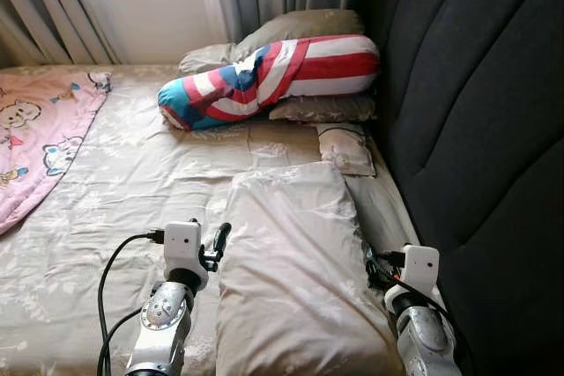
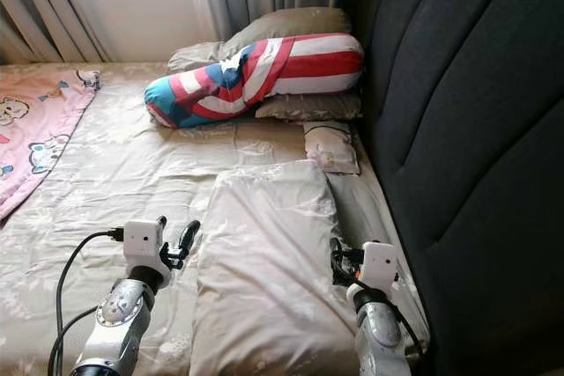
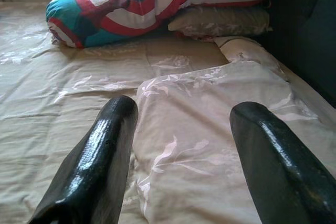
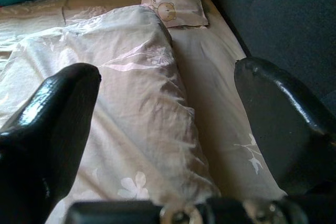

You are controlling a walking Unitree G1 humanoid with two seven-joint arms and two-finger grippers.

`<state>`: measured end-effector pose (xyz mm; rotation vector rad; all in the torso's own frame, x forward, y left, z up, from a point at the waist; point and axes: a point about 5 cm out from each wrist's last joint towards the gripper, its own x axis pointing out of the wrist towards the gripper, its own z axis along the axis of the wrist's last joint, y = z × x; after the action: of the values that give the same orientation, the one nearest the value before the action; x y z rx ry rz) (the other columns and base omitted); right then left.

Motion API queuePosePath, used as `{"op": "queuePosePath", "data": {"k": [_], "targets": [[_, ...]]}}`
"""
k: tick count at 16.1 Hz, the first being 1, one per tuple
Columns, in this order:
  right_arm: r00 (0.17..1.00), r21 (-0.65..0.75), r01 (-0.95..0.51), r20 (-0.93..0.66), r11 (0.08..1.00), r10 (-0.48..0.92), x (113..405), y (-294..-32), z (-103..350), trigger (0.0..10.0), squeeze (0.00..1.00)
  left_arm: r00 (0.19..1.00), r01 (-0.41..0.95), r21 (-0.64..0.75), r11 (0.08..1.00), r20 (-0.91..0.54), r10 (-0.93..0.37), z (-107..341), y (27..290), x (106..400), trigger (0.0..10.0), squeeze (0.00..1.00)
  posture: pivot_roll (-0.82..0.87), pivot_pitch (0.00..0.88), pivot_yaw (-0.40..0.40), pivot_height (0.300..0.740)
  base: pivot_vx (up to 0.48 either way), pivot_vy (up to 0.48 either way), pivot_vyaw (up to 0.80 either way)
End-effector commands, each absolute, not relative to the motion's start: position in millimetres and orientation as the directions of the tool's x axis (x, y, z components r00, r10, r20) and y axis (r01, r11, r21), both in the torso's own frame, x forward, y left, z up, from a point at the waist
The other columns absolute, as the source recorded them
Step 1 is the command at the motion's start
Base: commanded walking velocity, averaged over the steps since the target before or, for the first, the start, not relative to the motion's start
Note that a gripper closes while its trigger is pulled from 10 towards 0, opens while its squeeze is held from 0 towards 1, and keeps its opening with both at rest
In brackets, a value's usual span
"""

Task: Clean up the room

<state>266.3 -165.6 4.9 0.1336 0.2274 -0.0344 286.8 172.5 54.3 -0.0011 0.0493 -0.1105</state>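
A beige pillow (image 1: 295, 270) lies near on the bed (image 1: 132, 182), along the right side by the dark headboard (image 1: 476, 129). The left end effector (image 3: 181, 145) hovers at its left edge, fingers wide apart, holding nothing. The right end effector (image 4: 168, 124) sits at the pillow's right edge beside the headboard, also spread wide and empty. Just beyond lies a small bear-print pillow (image 1: 345, 149). Farther off, a red, white and blue bolster (image 1: 264, 78) rests on two beige pillows (image 1: 304, 28). A pink blanket (image 1: 40, 138) lies far left.
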Motion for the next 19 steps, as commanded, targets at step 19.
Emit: {"op": "queuePosePath", "data": {"k": [19], "targets": [[0.975,0.14,0.063,-0.22,0.988,-0.031,266.8,-166.0,5.9,10.0,0.0,0.993,0.112,-0.027,0.993,-0.044,-0.113,56.0,171.3,288.6,10.0,0.0,-0.06,0.023,0.002,0.74,0.0,0.0,0.0]]}}
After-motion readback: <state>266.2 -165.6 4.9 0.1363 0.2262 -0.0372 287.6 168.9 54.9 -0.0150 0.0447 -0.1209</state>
